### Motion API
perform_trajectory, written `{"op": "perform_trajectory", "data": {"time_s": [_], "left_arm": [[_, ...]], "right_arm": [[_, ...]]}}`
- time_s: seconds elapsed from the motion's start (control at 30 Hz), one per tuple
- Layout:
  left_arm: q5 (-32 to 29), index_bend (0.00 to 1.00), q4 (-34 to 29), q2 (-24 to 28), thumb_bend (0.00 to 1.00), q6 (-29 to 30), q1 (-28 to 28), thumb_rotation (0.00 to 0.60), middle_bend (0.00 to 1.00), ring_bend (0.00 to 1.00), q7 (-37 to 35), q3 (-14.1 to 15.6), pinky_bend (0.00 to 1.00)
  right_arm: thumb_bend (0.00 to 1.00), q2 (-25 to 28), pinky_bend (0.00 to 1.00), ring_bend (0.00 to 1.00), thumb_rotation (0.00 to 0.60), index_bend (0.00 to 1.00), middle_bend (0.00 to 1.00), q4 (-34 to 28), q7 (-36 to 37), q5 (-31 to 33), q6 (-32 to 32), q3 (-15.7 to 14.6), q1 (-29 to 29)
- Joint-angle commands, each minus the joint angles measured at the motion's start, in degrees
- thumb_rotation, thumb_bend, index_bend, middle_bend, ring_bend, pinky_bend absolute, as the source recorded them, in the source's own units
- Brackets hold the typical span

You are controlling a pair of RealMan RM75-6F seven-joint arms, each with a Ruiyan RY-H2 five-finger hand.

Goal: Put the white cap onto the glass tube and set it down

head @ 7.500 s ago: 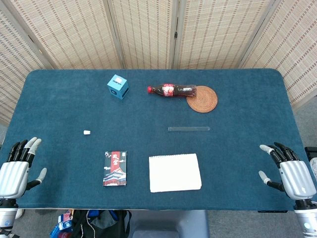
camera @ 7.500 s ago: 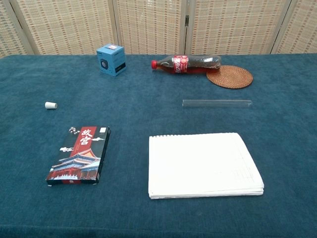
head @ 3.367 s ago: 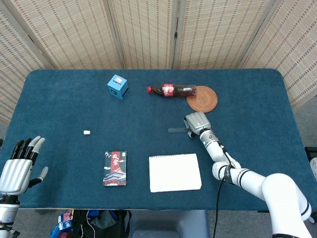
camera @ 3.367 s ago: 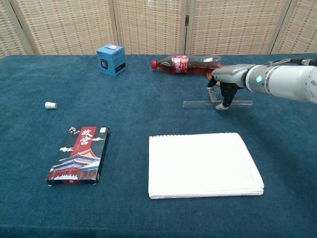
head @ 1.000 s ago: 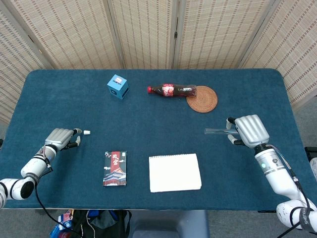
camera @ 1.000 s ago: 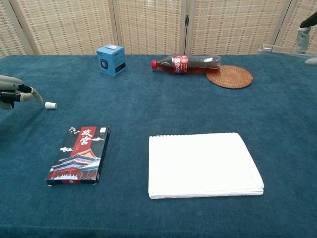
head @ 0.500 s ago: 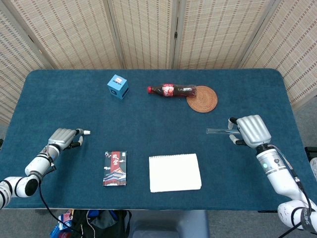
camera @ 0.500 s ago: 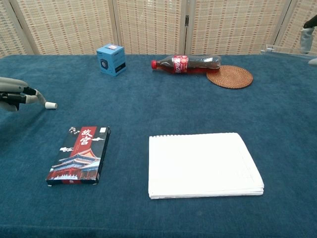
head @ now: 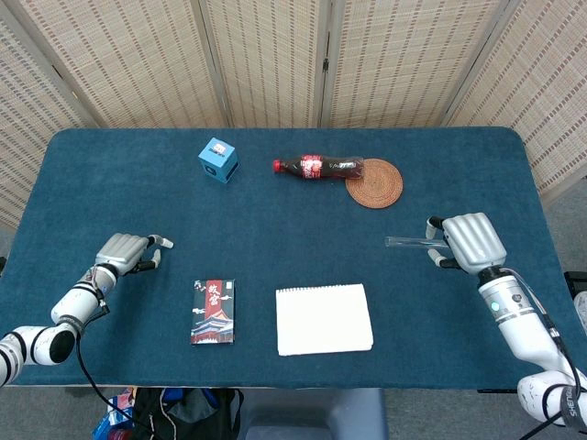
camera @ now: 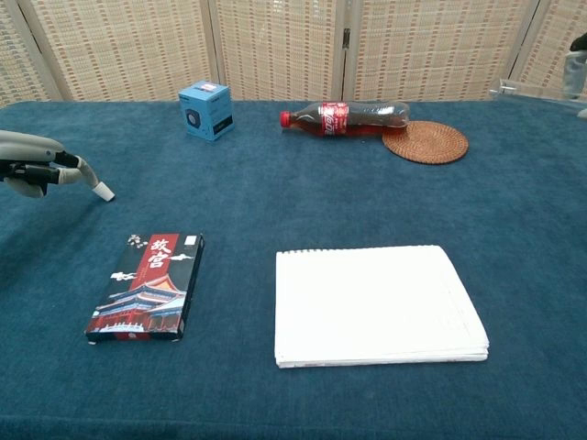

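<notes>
The small white cap (head: 168, 243) lies on the blue cloth at the left, right at the fingertips of my left hand (head: 127, 249). In the chest view the cap (camera: 105, 193) sits tilted against the end of an outstretched finger of that hand (camera: 37, 165). Whether the fingers pinch it or only touch it is unclear. My right hand (head: 469, 240) grips one end of the clear glass tube (head: 406, 242) and holds it level above the table, its free end pointing left. In the chest view the tube (camera: 530, 92) and the right hand (camera: 578, 55) show only at the top right edge.
A white notepad (head: 324, 318) and a red-and-black card box (head: 213, 311) lie near the front edge. At the back are a blue cube (head: 218, 159), a cola bottle on its side (head: 319, 167) and a woven coaster (head: 374, 182).
My left hand has reached further right, so its fingertips now meet the cap, which has shifted slightly right. My right hand has drifted a little right with the tube.
</notes>
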Motion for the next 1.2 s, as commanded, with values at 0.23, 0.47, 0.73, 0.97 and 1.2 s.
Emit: {"op": "perform_trajectory", "data": {"time_s": [0.23, 0.47, 0.73, 0.97, 1.2], "left_arm": [[-1.66, 0.17, -1.83, 0.44, 0.58, 1.6, -0.84, 0.067, 1.0, 1.0, 2.24, 0.87, 1.0], [-2.83, 0.17, -3.21, 0.74, 0.58, 2.12, -1.54, 0.067, 1.0, 1.0, 3.51, 1.46, 1.0], [-3.87, 0.17, -4.2, 0.83, 0.58, 3.61, -2.19, 0.067, 1.0, 1.0, 4.69, 1.64, 1.0], [-2.75, 0.15, -7.06, 3.55, 0.57, 9.22, -0.45, 0.173, 0.95, 0.96, 3.79, 0.45, 0.99], [4.42, 0.13, -5.46, 3.34, 0.42, 16.32, 2.9, 0.6, 0.35, 0.37, -0.13, -1.22, 0.48]], "right_arm": [[0.75, 0.18, 1.0, 1.0, 0.6, 0.74, 1.0, 0.1, 0.77, -0.33, -0.12, 0.03, -0.46], [0.75, 0.27, 1.0, 1.0, 0.6, 0.74, 1.0, 0.25, 1.36, -0.35, -0.33, 0.09, -0.75], [0.75, 0.56, 1.0, 1.0, 0.6, 0.74, 1.0, 0.44, 2.06, -0.62, -0.29, 0.13, -1.2], [0.75, 0.4, 1.0, 1.0, 0.6, 0.74, 1.0, 0.85, 2.87, -1.08, -0.11, 0.27, -1.51], [0.75, 0.55, 1.0, 1.0, 0.6, 0.74, 1.0, 0.49, 3.0, -1.67, 0.38, 0.26, -1.93]]}}
